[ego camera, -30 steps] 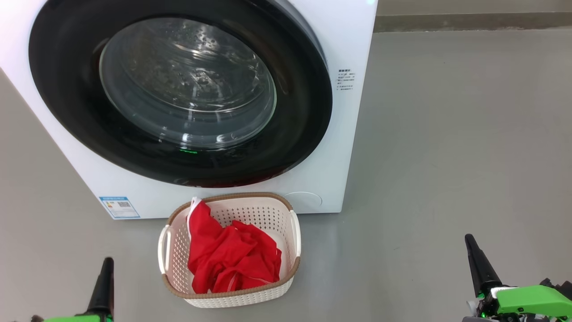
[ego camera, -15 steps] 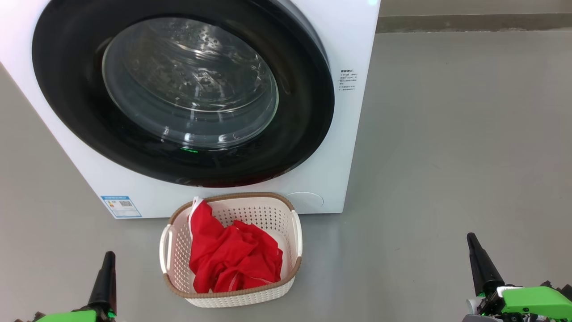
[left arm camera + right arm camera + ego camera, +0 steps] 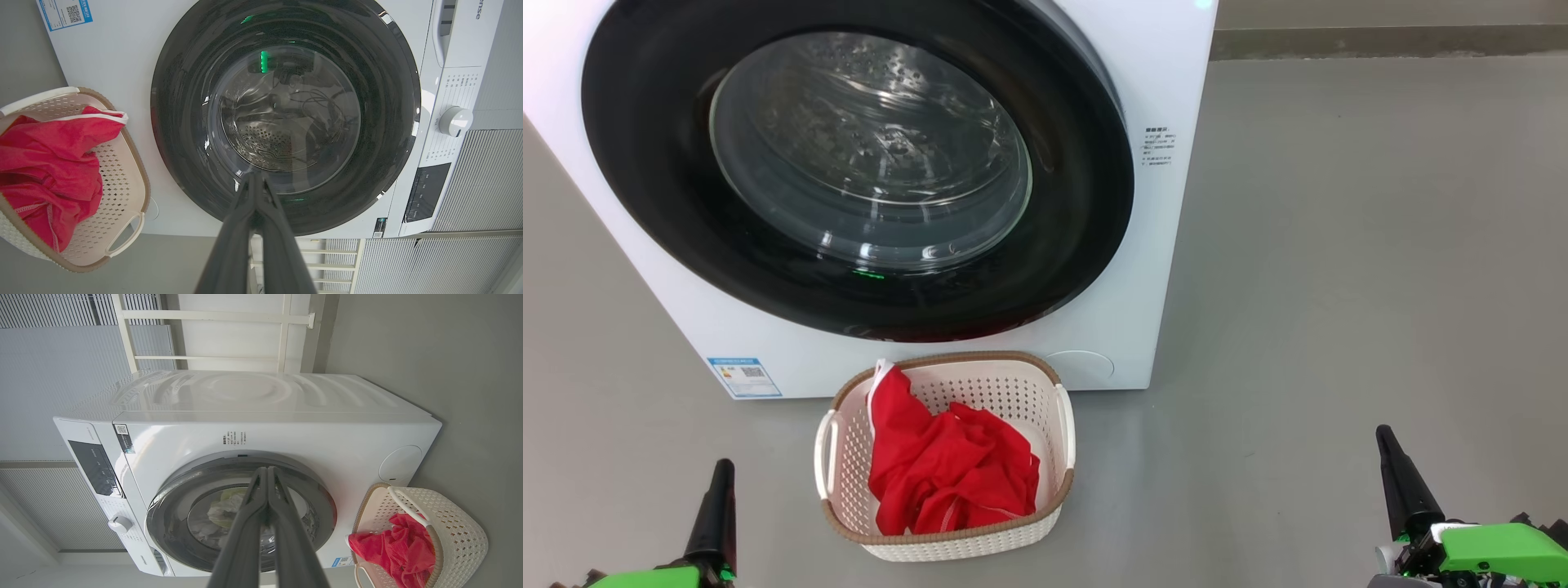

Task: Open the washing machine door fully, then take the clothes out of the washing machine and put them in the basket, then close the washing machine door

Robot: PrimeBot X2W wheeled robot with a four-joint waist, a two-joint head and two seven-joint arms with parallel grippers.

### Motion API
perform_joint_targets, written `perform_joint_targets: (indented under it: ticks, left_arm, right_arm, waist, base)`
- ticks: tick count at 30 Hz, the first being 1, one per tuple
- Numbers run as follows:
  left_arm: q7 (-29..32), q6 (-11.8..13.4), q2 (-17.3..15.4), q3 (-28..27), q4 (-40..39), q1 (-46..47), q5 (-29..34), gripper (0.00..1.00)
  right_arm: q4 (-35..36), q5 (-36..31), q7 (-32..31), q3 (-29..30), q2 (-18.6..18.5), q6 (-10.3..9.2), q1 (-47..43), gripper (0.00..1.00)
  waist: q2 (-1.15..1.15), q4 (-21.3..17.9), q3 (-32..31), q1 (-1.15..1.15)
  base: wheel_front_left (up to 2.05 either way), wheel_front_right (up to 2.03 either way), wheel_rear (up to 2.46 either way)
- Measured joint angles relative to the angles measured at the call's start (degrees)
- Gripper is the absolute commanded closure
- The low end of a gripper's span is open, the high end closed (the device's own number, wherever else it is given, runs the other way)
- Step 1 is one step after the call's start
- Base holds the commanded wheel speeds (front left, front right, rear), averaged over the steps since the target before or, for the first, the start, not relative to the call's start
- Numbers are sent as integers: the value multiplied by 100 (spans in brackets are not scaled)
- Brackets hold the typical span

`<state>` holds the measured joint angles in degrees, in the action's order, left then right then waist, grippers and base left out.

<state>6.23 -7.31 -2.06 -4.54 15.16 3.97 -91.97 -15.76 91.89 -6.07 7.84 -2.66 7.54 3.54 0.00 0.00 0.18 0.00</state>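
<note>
The white washing machine [image 3: 1160, 245] [image 3: 102, 61] [image 3: 286, 428] stands ahead with its round black door [image 3: 645, 180] [image 3: 179, 134] [image 3: 171, 502] shut flat against the front. Through the glass the steel drum shows. On the floor in front sits the cream basket [image 3: 947, 547] [image 3: 122, 179] [image 3: 457, 522], holding the red clothes [image 3: 947, 474] [image 3: 49, 151] [image 3: 392, 547]. My left gripper [image 3: 721, 467] [image 3: 255, 175] is low at the left of the basket, shut and holding nothing. At the lower right, well away from the basket, my right gripper [image 3: 1381, 433] [image 3: 267, 470] is likewise shut on nothing.
Bare grey floor [image 3: 1339, 286] spreads to the right of the machine. A blue label sticker [image 3: 743, 376] marks the machine's lower left front. The control panel and a white dial [image 3: 455, 121] sit at its top. A ribbed wall and a white frame [image 3: 229, 314] stand behind.
Between the oldest frame and the middle one the whole head view slid slightly right; since then nothing has changed. Both grippers stay shut and still.
</note>
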Motion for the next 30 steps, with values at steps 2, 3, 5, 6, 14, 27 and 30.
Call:
perform_joint_targets:
  ticks: [2, 3, 5, 6, 14, 27, 30]
  left_arm:
    - [0, 0, 1, 0, 0, 0, 0, 100]
    - [0, 0, 1, 0, 0, 0, 0, 100]
    - [0, 0, 1, -1, 0, 0, 0, 100]
    - [0, 0, 1, -1, 0, 0, 0, 100]
    - [0, 0, 2, -1, 0, 0, 0, 100]
    - [1, 0, 3, -2, 0, 0, 0, 100]
    - [1, 0, 3, -3, 0, 0, 0, 100]
  right_arm:
    - [0, 0, 0, 0, 0, 0, 0, 100]
    - [0, 0, 0, 0, 0, 0, 0, 100]
    - [0, 0, 0, 0, 0, 0, 0, 100]
    - [0, 0, 0, 0, 0, 0, 0, 100]
    - [0, 0, 0, 0, 0, 0, 0, 100]
    - [0, 0, 0, 1, 0, 0, 0, 100]
    - [0, 0, 0, 1, 0, 0, 0, 100]
  waist:
    - [0, 0, 0, 0]
    - [0, 0, 0, 0]
    - [0, 0, 0, 0]
    - [0, 0, 0, 0]
    - [0, 0, 0, 0]
    - [0, 0, 0, 0]
    - [0, 0, 0, 0]
  base:
    - [0, 0, 0]
    - [0, 0, 0]
    - [0, 0, 0]
    - [0, 0, 0]
    - [0, 0, 0]
    - [0, 0, 0]
    - [0, 0, 0]
